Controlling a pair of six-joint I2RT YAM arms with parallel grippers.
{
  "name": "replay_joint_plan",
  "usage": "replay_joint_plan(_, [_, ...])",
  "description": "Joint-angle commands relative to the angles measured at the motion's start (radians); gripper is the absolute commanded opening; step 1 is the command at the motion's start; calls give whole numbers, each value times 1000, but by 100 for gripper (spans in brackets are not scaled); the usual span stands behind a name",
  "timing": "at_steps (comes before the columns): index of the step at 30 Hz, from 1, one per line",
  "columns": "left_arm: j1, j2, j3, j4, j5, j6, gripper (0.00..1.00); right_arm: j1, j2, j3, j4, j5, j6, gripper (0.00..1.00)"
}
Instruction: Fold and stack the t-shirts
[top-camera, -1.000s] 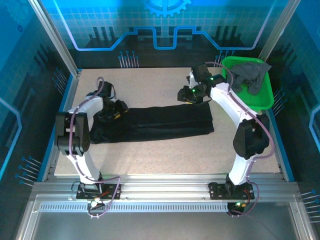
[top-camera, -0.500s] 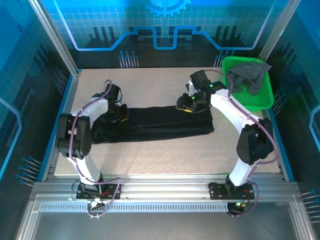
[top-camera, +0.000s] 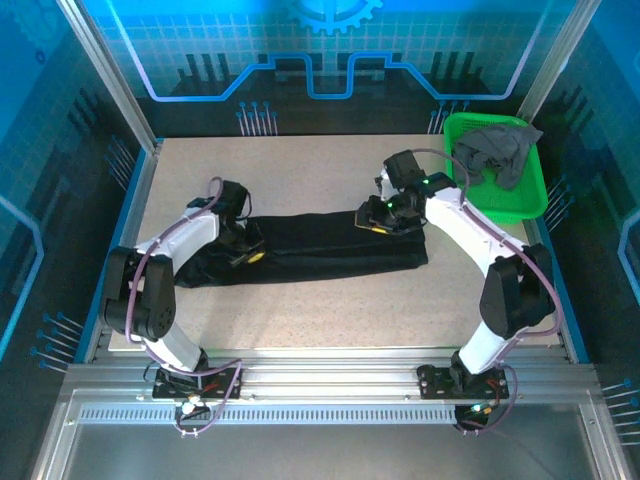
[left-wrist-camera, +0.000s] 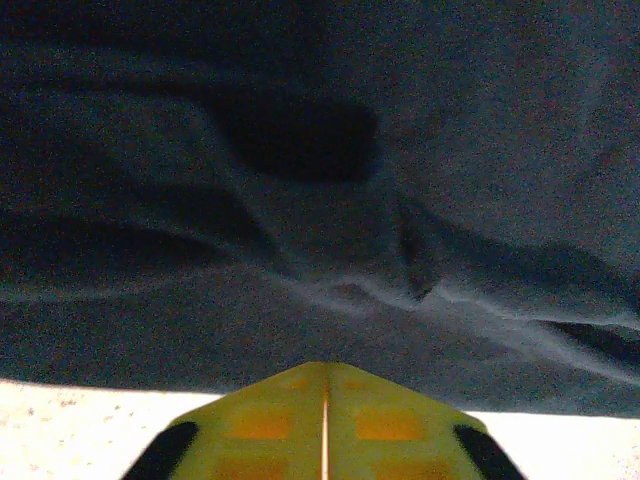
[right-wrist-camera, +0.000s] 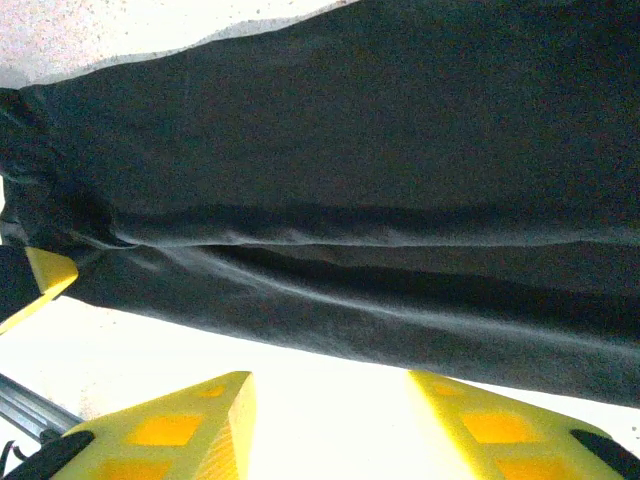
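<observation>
Though smooth from above, the black t-shirt (top-camera: 320, 245) wrinkles close-up.

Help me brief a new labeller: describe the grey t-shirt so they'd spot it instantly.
Find the bright green basket at the far right corner of the table. The dark grey t-shirt lies crumpled inside it, unlike the black t-shirt, spread in a long flat strip mid-table.

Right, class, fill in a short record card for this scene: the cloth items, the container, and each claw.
item 1: black cloth t-shirt, folded into a long strip on the speckled table
item 2: dark grey cloth t-shirt, crumpled in the bright green plastic mesh basket
left claw: shut, at the strip's left end
right claw: open, over the strip's right part
</observation>
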Motion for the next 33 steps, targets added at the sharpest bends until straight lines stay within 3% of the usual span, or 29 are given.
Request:
replay_joint_plan(1, [3, -100, -13, -17, -93, -91, 44, -8, -49, -27, 21, -17, 3, 43])
replay_joint_plan(5, [46, -75, 6, 5, -88, -206, 57, -8, -56, -48, 24, -26, 5, 43])
replay_joint_plan(12, [55, 17, 61, 34, -66, -549, 56, -2, -55, -49, 29, -46, 31, 43])
replay_joint_plan(21, [52, 125, 176, -33, -107, -643, 58, 1, -65, -56, 28, -45, 32, 42])
replay_joint_plan(29, [53, 115, 85, -32, -80, -667, 43, 0, -70, -65, 32, -39, 34, 42])
replay_joint_plan(33, [53, 83, 57, -11, -84, -705, 12, 1, -63, -61, 35, -40, 34, 41])
